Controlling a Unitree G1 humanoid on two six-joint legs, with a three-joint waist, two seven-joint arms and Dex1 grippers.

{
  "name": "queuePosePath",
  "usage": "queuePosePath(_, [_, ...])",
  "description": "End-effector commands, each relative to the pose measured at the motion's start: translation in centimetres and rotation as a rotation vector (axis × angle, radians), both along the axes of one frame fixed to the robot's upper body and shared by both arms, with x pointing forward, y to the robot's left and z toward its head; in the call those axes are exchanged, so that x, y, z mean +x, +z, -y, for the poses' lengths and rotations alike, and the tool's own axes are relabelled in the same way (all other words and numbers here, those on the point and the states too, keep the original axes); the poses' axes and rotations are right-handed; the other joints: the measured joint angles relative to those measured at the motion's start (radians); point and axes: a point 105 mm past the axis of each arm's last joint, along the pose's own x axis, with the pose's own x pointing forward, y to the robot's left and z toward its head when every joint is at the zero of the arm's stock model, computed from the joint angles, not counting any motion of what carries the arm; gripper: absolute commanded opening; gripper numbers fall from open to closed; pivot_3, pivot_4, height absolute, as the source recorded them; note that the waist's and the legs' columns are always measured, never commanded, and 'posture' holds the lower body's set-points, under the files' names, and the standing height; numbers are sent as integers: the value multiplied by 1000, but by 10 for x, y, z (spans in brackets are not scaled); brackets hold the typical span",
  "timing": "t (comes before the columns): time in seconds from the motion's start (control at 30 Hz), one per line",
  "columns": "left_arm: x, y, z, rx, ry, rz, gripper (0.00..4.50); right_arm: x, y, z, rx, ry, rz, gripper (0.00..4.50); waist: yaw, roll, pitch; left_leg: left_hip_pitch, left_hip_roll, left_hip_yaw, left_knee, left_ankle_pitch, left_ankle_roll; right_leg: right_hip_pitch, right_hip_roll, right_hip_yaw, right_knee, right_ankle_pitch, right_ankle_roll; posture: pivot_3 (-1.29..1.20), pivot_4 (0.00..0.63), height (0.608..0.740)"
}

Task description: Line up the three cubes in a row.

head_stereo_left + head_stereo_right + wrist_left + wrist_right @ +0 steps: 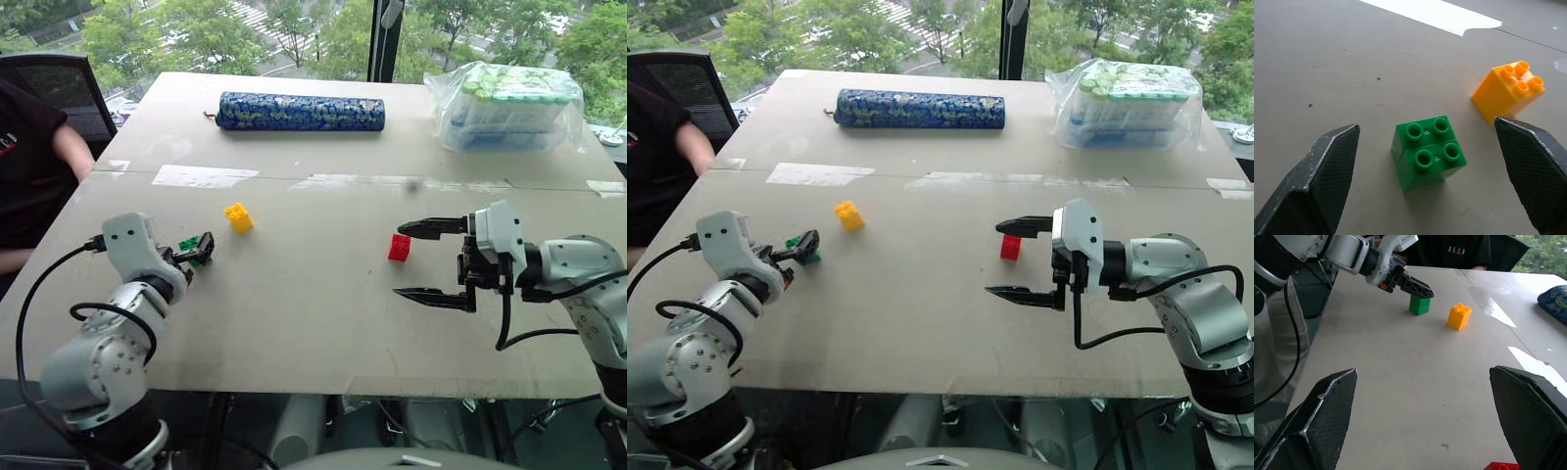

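The left end effector (1427,161) hangs wide open astride the green cube (1428,152), the yellow cube (1507,93) just beside. The right end effector (428,262), also spread wide, sits near the red cube (399,247) with bare surface (294,313) toward the near edge.

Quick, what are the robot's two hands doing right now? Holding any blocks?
Left gripper: open, holding nothing, green cube between its fingers.
Right gripper: open, holding nothing, near the red cube.
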Motion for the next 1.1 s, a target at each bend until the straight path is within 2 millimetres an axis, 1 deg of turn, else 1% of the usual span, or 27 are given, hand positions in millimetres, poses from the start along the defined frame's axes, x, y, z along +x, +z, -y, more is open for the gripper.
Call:
queuePosePath(0.03, [-3, 9, -5, 68, 84, 40, 4500, -5, 16, 2, 21, 37, 64, 4450, 2, 0, 0, 0, 0, 0, 0, 0, 0, 0, 0, 0, 0, 0, 0, 0, 150, 740])
queuePosePath(0.13, [3, -1, -1, 47, 90, 42, 4500, -3, 17, 3, 16, 38, 66, 4450, 7, 0, 0, 0, 0, 0, 0, 0, 0, 0, 0, 0, 0, 0, 0, 0, 150, 740])
queuePosePath(0.23, [13, -3, 7, 49, 61, 71, 3723, -2, 18, 3, 11, 36, 72, 4500, 15, 0, 0, 0, 0, 0, 0, 0, 0, 0, 0, 0, 0, 0, 0, 0, 150, 740])
queuePosePath(0.3, [15, -5, 7, 62, 60, 72, 2601, -1, 18, 3, 9, 34, 78, 4500, 16, -1, 0, -1, 0, 0, 0, 0, 0, 0, 0, 0, 0, 0, 0, 0, 150, 740])
queuePosePath(0.33, [15, -7, 7, 70, 56, 68, 2290, -1, 19, 3, 8, 32, 80, 4500, 16, -1, 0, -1, 0, 0, 0, 0, 0, 0, 0, 0, 0, 0, 0, 0, 150, 740])
queuePosePath(0.37, [14, -8, 6, 80, 52, 67, 1686, -1, 19, 3, 8, 31, 80, 4500, 16, -1, 0, -1, 0, 0, 0, 0, 0, 0, 0, 0, -1, 0, 0, 0, 150, 740])
queuePosePath(0.4, [14, -8, 5, 94, 46, 68, 1328, -2, 18, 3, 8, 28, 81, 4500, 16, -1, 0, -1, 0, 0, 1, 0, 0, 0, 0, 0, -1, 0, 0, 0, 150, 740])
queuePosePath(0.47, [14, -7, 4, 119, 15, 80, 1313, -2, 18, 3, 7, 22, 80, 4500, 16, -1, 0, -1, 0, 0, 0, 0, 0, 0, 0, 0, -1, 0, 0, 0, 150, 740])
queuePosePath(0.53, [15, -5, 7, 129, -51, 102, 1313, -4, 17, 3, 10, 13, 78, 4500, 15, 0, 0, -1, 1, 0, 0, 0, 0, -1, 0, 0, -1, 0, 0, 0, 150, 740])
queuePosePath(0.6, [14, 3, 28, 144, -258, 151, 1313, -4, 17, 4, 14, -4, 81, 4500, 15, 0, 0, -1, 1, 0, 0, 0, 0, -1, 0, 0, -1, 0, 0, 0, 150, 740])
queuePosePath(0.63, [8, 7, 51, 143, -464, 164, 1313, -4, 18, 5, 30, -22, 79, 4500, 15, 0, 0, -1, 1, 0, 0, 0, 0, -1, 0, -1, -1, 0, 0, 0, 150, 740])
queuePosePath(0.7, [-12, 11, 96, 138, -920, 157, 1313, -2, 18, 8, 61, -74, 77, 4500, 14, -1, 1, -2, 1, 0, 0, -1, 1, -2, -1, -1, -1, 0, -1, 0, 150, 740])
queuePosePath(0.73, [-19, 13, 109, 139, -1094, 147, 1313, -2, 15, 10, 65, -95, 63, 4500, 15, 0, 2, -2, 1, 1, -1, -1, 1, -3, -2, -1, -2, 0, -1, 0, 150, 740])
queuePosePath(0.77, [-18, 14, 116, 175, -1217, 145, 1313, -2, 12, 12, 57, -116, 40, 4500, 16, 1, 2, -3, 1, 1, -1, -1, 1, -3, -2, -1, -2, 0, -1, 0, 150, 740])
queuePosePath(0.83, [-10, 13, 125, 219, -1402, 126, 1313, -1, 4, 16, 25, -155, 5, 4500, 19, 4, 3, -4, 1, 1, -1, -1, 1, -4, -3, -1, -2, 0, -1, 0, 150, 740])
queuePosePath(0.9, [-2, 13, 130, 232, -1510, 115, 1313, 0, -2, 21, -11, -186, -15, 4500, 17, 5, 3, -5, 1, 1, -1, -1, 1, -5, -3, -1, -3, 0, -1, 0, 150, 740])
queuePosePath(0.97, [17, 11, 142, 285, -1631, 108, 1313, 3, -9, 31, -49, -242, -29, 4500, 16, 6, 3, -4, 1, 3, -1, -1, 1, -6, -4, -2, -3, 0, -1, 0, 150, 740])
queuePosePath(1.03, [34, 7, 152, 338, -1724, 85, 1313, 4, -12, 39, -54, -289, -44, 4500, 17, 5, 3, -4, 1, 3, -1, -1, 1, -7, -5, -4, -3, 0, -1, 0, 150, 740])
queuePosePath(1.1, [45, 1, 160, 374, -1792, 64, 1313, 4, -12, 45, -46, -324, -59, 4500, 21, 5, 3, -5, 1, 4, 0, -1, 1, -6, -5, -5, -3, 0, -1, 0, 150, 740])
